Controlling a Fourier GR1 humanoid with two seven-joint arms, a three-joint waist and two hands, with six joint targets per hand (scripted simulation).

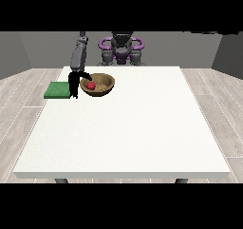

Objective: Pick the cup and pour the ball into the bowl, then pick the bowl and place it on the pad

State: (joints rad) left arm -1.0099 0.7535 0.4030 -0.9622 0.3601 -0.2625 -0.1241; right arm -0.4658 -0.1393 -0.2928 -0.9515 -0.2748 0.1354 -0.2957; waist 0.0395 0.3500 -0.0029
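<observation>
Sitting on the white table [128, 128], toward its far corner at the view's left: a shallow brown bowl [98, 85] with a wood-like look, round, wide-mouthed, its rim lighter than its shaded inside. Resting inside, on the half nearer the hand: a small red ball [90, 85], bright against the brown. Reaching down at the view's left from a grey arm: a black hand [75, 82], standing just beside the bowl's rim, with one dark finger or thumb arching over that rim toward the ball and the remaining fingers pointing down toward the tabletop. Appearing to hook over the bowl's edge, though too small to tell whether actually pinching the rim or only touching it. Lying on the hand's other side, away from the bowl: a flat green pad [58, 90], square-cornered, close against the hand and at the table's edge. Showing only in part, dark at the view's top right edge: the other hand. Not showing anywhere in this view: the cup. Standing beyond the table, behind the bowl: the robot's grey and purple torso [121, 50].
</observation>
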